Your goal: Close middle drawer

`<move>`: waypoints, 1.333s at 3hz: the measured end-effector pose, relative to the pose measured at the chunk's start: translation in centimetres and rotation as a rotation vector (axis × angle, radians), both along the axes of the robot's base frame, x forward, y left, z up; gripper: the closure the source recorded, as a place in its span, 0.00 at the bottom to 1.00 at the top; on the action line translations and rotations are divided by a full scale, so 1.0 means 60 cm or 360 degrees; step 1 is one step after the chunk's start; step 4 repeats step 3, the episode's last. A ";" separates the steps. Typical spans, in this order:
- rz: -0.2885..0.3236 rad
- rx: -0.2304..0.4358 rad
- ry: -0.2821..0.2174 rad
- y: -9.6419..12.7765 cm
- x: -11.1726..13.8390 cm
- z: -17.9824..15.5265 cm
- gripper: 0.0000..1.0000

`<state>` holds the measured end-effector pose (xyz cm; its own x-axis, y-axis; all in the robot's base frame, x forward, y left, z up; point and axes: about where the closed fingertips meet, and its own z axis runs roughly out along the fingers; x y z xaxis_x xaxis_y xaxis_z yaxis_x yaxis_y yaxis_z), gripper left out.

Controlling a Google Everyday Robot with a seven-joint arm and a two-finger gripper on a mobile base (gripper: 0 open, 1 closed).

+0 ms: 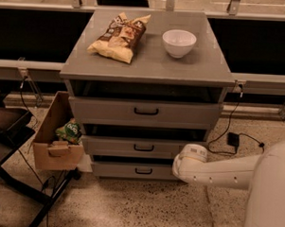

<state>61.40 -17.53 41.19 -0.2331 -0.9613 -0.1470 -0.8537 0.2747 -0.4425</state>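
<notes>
The grey cabinet [149, 63] has three drawers. The middle drawer [131, 147] is the second one down, wide and shallow, with a small black bar handle [144, 147]. A dark gap shows above its front, and its inside is hidden. My gripper [182, 162] is at the end of the white arm [225, 173], low at the right end of the middle drawer's front, close to or touching it. The round white wrist [193, 154] hides the contact.
A chip bag [120, 36] and a white bowl [178, 42] sit on the cabinet top. A cardboard box [56, 140] holding a green bag stands left of the cabinet. A dark stand [9, 128] is at far left. A cable and black plug [234, 138] lie on the floor at right.
</notes>
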 end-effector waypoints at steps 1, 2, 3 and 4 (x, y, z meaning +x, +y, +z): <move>0.0176 -0.0055 0.0069 -0.010 -0.077 0.061 1.00; 0.0415 -0.0053 0.0196 0.011 -0.156 0.059 1.00; 0.0526 -0.0085 0.0422 -0.010 -0.265 0.007 0.91; 0.0526 -0.0085 0.0422 -0.010 -0.265 0.007 0.91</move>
